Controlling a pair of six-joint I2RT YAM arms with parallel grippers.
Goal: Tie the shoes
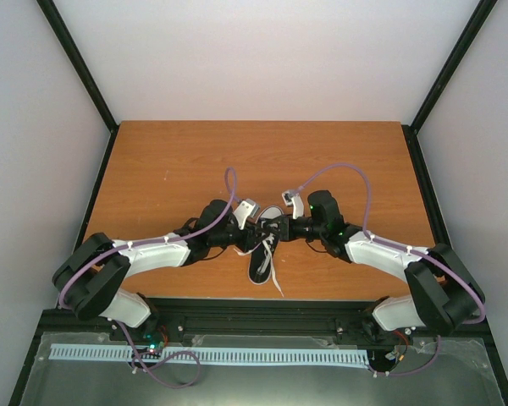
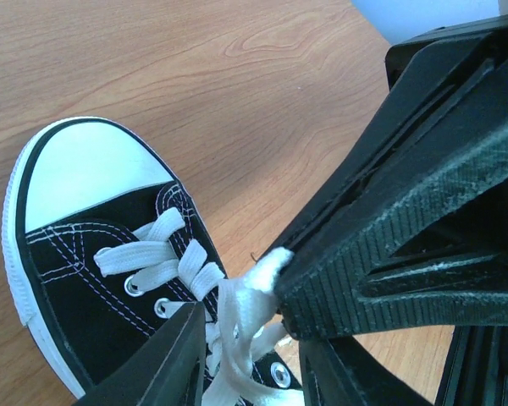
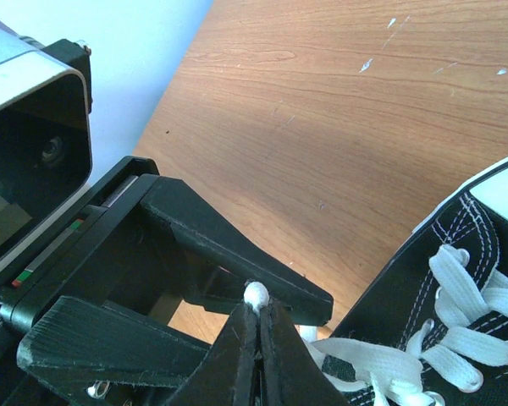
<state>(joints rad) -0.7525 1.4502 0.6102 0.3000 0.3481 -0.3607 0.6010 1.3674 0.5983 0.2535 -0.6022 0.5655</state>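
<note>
The black sneaker (image 1: 261,260) with white toe cap lies mid-table, toe pointing away; it also shows in the left wrist view (image 2: 76,254) and the right wrist view (image 3: 466,245). Both grippers meet just above its laces. My right gripper (image 1: 276,227) is shut on a loop of white lace (image 3: 256,295), pinched at its fingertips (image 3: 271,338). In the left wrist view its fingers (image 2: 389,237) grip the lace (image 2: 271,269). My left gripper (image 2: 250,334) is open, its jaws standing on either side of that lace strand (image 2: 237,313). Loose lace ends (image 1: 275,279) trail toward the near edge.
The wooden table (image 1: 262,161) is bounded by white walls and black frame posts (image 1: 78,63). A black rail and a white slotted strip (image 1: 203,355) run along the near edge. The left arm's camera housing (image 3: 34,144) sits close to the right gripper.
</note>
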